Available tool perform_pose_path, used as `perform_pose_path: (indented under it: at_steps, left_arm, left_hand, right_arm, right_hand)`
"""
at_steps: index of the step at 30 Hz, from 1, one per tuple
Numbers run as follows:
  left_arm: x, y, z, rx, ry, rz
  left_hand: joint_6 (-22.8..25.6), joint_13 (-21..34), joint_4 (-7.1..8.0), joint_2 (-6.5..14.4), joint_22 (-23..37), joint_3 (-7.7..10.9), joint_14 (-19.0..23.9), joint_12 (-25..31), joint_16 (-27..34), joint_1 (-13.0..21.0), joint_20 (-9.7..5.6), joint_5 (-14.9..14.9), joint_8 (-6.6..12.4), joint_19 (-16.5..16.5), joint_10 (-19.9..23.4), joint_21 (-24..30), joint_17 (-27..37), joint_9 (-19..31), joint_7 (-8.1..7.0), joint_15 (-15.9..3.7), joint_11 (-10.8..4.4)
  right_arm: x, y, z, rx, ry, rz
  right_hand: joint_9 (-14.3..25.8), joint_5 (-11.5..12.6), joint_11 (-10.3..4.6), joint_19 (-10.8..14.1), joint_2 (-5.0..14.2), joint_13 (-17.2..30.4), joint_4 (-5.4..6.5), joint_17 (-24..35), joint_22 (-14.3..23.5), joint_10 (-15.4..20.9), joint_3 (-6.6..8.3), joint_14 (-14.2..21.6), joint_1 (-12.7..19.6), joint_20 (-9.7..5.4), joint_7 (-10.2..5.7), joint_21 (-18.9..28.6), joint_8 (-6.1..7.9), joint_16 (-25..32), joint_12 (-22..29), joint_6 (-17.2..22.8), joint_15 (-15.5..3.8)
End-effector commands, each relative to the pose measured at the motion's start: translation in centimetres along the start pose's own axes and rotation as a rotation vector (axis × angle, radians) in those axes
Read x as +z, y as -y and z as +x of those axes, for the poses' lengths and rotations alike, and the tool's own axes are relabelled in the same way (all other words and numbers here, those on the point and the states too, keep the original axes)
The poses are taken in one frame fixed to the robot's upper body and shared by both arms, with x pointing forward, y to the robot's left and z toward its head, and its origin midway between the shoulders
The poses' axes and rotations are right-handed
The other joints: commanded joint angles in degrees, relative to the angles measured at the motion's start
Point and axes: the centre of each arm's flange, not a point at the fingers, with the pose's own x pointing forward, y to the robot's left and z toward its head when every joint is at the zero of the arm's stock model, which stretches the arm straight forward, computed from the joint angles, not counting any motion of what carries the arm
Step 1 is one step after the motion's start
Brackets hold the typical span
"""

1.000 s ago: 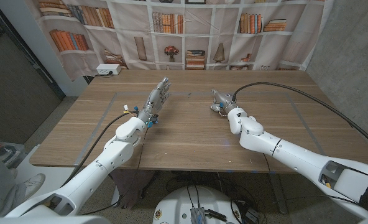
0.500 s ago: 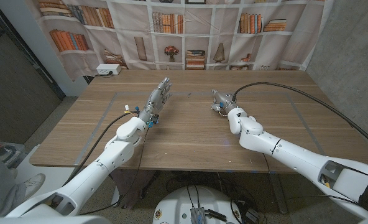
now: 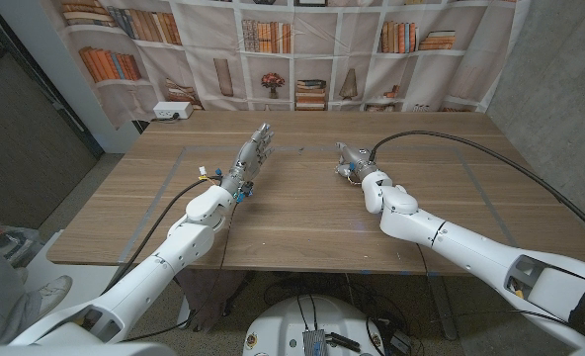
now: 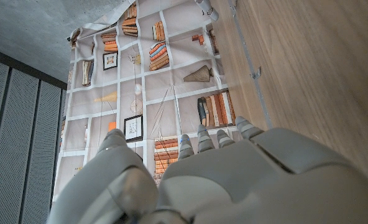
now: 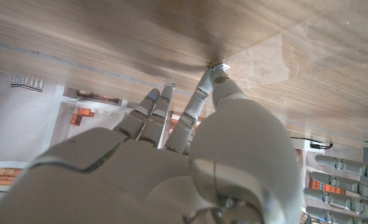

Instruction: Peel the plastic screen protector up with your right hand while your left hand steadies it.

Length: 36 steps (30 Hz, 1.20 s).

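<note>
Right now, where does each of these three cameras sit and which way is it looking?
Head view: on the robot's head, looking down over the wooden table; both arms, left robot hand, right robot hand.
Left wrist view: behind the left robot hand, facing the bookshelf backdrop.
Right wrist view: behind the right robot hand, fingertips at the clear screen protector.
All three share the table.
</note>
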Motion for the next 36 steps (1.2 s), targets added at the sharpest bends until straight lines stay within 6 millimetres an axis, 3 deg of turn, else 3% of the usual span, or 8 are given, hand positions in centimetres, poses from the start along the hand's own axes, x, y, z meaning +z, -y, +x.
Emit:
perform_pose_path:
  at_steps: [1,36]
  left_arm:
    - [-0.2,0.0,-0.1,0.009,0.006,-0.005]
    - [0.3,0.5,0.0,-0.002,0.017,0.002]
  left_hand:
    - [0.2,0.3,0.05,0.3,0.1,-0.11,-0.4,0.1,0.1,-0.1,-0.07,0.3,0.12,-0.5,0.5,0.2,0.1,0.1,-0.12,0.4,-0.03]
    - [0.2,0.3,0.21,0.4,0.1,-0.38,-0.4,0.1,0.1,-0.5,-0.08,0.3,0.07,-0.5,0.5,0.2,0.2,0.1,-0.05,0.36,-0.22]
  right_arm:
    - [0.1,0.9,-0.4,-0.041,0.01,0.043]
    - [0.5,6.1,-2.8,-0.212,0.044,0.083]
  right_hand:
    - [0.0,0.5,-0.29,0.7,0.01,1.2,0.29,0.4,0.2,1.2,0.2,0.9,1.0,0.2,-0.15,0.2,0.46,0.7,0.6,0.8,-10.27]
    - [0.0,0.3,-0.32,0.6,-0.64,2.3,0.37,1.3,0.2,2.4,-0.4,1.9,1.9,0.76,0.05,0.1,0.11,1.3,1.5,1.3,-10.07]
